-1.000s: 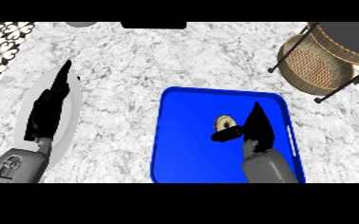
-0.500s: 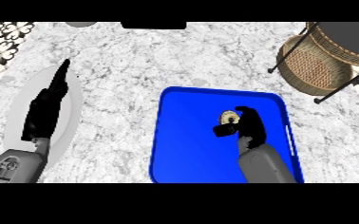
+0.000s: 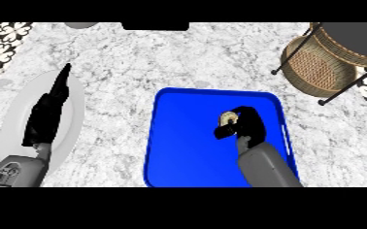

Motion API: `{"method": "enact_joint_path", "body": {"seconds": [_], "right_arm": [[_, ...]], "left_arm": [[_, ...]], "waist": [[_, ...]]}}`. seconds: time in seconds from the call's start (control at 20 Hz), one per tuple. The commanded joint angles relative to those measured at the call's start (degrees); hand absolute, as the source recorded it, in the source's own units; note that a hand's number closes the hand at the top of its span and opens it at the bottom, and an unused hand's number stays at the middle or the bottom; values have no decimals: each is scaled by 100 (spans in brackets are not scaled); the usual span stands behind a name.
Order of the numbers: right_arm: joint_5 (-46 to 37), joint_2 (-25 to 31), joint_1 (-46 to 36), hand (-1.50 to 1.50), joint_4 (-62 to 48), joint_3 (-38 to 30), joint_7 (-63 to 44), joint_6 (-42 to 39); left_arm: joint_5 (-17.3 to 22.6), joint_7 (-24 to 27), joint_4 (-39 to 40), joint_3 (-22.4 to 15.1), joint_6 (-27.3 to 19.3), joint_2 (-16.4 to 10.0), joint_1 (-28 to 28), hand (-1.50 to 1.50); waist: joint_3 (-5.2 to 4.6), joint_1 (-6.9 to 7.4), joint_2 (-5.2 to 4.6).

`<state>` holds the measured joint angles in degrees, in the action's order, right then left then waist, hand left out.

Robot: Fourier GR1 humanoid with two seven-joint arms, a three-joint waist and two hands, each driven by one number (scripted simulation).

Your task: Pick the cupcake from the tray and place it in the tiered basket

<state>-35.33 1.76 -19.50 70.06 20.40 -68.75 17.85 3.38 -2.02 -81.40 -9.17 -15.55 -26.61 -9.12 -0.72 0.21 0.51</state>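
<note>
My right hand [image 3: 247, 126], seen above the blue tray [image 3: 179, 145], is matte black all over, with thick, rounded fingers and thumb. It joins a grey forearm [image 3: 267, 167] that is smooth and tube-shaped, a little darker at the wrist and widening away from the hand. My left hand [image 3: 44, 119], well to the left of the tray, is the same black and looks long and narrow, thinning to a slim tip. Its forearm [image 3: 22, 171] is grey too, with a darker patch of small markings I cannot read.

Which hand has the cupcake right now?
The right hand, fingers curled round the cupcake over the blue tray; the left hand lies open, holding nothing.
</note>
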Motion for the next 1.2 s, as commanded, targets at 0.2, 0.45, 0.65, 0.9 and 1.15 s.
{"method": "enact_joint_path", "body": {"seconds": [0.2, 0.45, 0.65, 0.9, 1.15], "right_arm": [[-35, -170, -1765, 150, -1038, -140, -1063, 607], [-403, 118, -3430, 150, -2523, -706, 69, -78], [-996, 116, -4051, 150, -2989, -944, 316, 1259], [-2048, 472, -4716, 150, -3554, -845, 152, 1837], [-2715, 564, -5577, 150, -3880, -942, -190, 1867]], "left_arm": [[-139, 3, 188, -49, 82, 190, -315, 0], [-183, -147, 50, -217, 138, 267, -459, 0], [-179, -25, 100, -98, 132, 222, -399, 0], [-173, -69, -22, -64, 150, 169, -241, 0], [-159, -183, -68, -4, 206, 127, -225, 0]], "waist": [[71, 168, -100], [72, 482, -220], [70, 414, -177], [64, 362, -119], [67, 237, -73]]}}
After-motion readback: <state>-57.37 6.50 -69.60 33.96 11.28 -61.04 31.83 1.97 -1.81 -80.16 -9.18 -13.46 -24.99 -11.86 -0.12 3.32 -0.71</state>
